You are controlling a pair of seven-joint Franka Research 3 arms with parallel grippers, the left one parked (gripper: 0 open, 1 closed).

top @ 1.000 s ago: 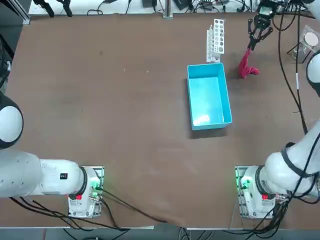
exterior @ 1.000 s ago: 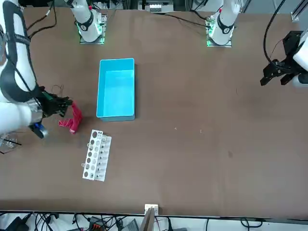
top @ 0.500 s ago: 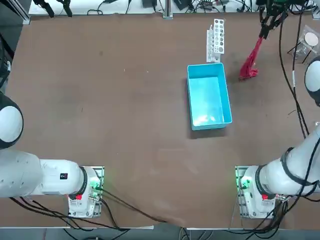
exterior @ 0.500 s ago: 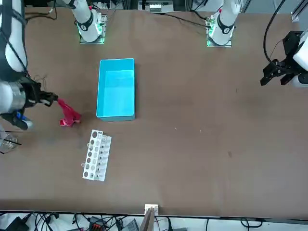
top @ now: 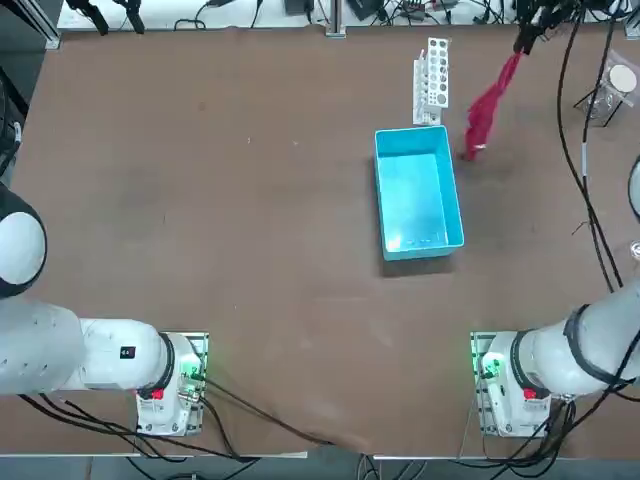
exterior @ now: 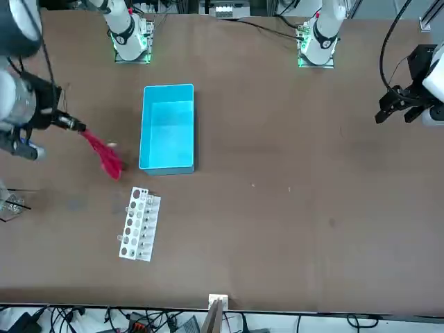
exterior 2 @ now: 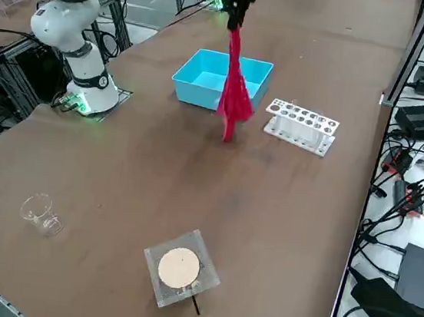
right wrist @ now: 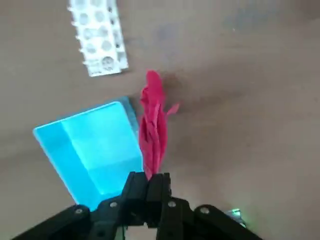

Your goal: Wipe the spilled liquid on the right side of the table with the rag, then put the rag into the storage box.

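Note:
The magenta rag hangs in a long strip from my right gripper, which is shut on its top end, high above the table. The rag's lower end dangles clear of the surface, just right of the light-blue storage box, which holds nothing. A faint darker patch of spilled liquid shows on the brown top near the rag.
A white rack with round holes lies just beyond the box. A clear glass cup and a square clear dish with a tan disc stand near the table's right edge. Cables hang by the arm.
My right gripper has risen with the rag, lifting it fully off the table, and the hanging cloth has swung toward the storage box.

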